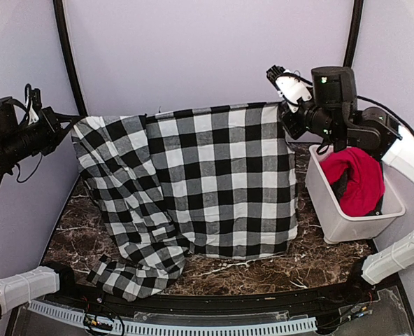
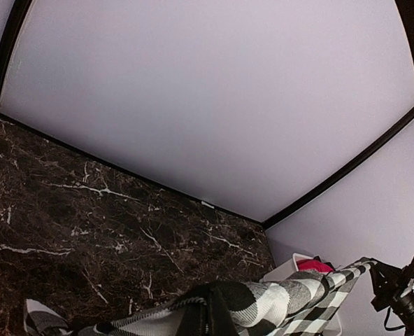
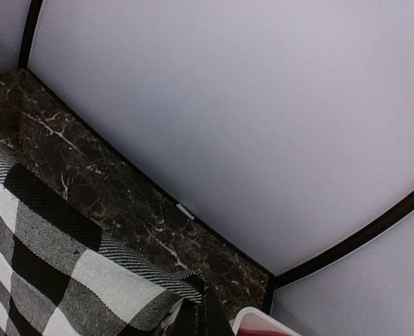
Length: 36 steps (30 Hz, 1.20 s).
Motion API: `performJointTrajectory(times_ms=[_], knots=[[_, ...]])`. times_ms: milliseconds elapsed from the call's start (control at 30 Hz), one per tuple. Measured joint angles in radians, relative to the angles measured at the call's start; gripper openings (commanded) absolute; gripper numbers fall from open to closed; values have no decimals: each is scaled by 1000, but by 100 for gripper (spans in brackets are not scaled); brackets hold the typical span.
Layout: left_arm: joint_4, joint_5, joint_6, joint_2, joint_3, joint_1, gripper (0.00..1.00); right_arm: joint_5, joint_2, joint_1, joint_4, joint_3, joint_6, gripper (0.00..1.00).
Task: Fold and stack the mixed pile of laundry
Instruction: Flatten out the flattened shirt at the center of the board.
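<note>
Nearest to me, at the table's front edge, the left arm and the right arm lie low and out to either side. Each then climbs its outer side, so both wrists sit high and point inward at each other.

Just past the bases, the lower left part of the black-and-white checked garment lies crumpled on the dark marble table. The rest hangs as a wide sheet, its bottom hem resting on the marble.

Up at the sheet's top left corner, the left gripper has its fingers pressed together on the cloth. My left wrist view shows checked fabric bunched at the dark fingers.

At the top right corner, the right gripper pinches the cloth the same way, and the top edge runs taut between the two.

Right of the sheet, under the right wrist, the bright red garment sits heaped in the white plastic bin, below its rim.

Beyond everything stands the pale back wall.
</note>
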Motion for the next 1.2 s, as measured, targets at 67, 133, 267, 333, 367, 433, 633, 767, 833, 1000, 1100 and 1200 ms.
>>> performJointTrajectory(times_ms=[67, 133, 267, 333, 367, 433, 633, 767, 833, 1000, 1100, 1200], knots=[[5, -11, -1, 11, -24, 0, 0, -85, 17, -60, -44, -58, 78, 0], [32, -19, 0, 18, -62, 0, 0, -140, 33, -86, -65, -112, 131, 0], [85, -18, 10, 15, -138, 0, 0, -201, 43, -91, -101, -166, 186, 0], [92, -13, 19, 15, -142, 0, 0, -218, 40, -91, -105, -164, 198, 0], [99, -12, 21, 10, -141, 0, 0, -227, 37, -91, -109, -161, 205, 0], [105, -9, 23, -7, -138, 1, 0, -237, 26, -88, -123, -144, 216, 0], [95, 27, 19, -102, -104, 1, 0, -200, -74, 25, -182, -107, 248, 0], [49, 48, 7, -194, -85, 1, 0, -124, -124, 178, -254, -87, 297, 0], [19, 57, 3, -225, -66, 1, 0, -95, -133, 240, -291, -81, 325, 0], [-18, 59, -5, -247, -32, 1, 0, -55, -129, 267, -333, -84, 356, 0], [-36, 34, -4, -223, -32, 1, 0, -59, -126, 239, -315, -86, 342, 0], [-26, 18, -3, -170, -32, 1, 0, -77, -121, 179, -269, -84, 311, 0]])
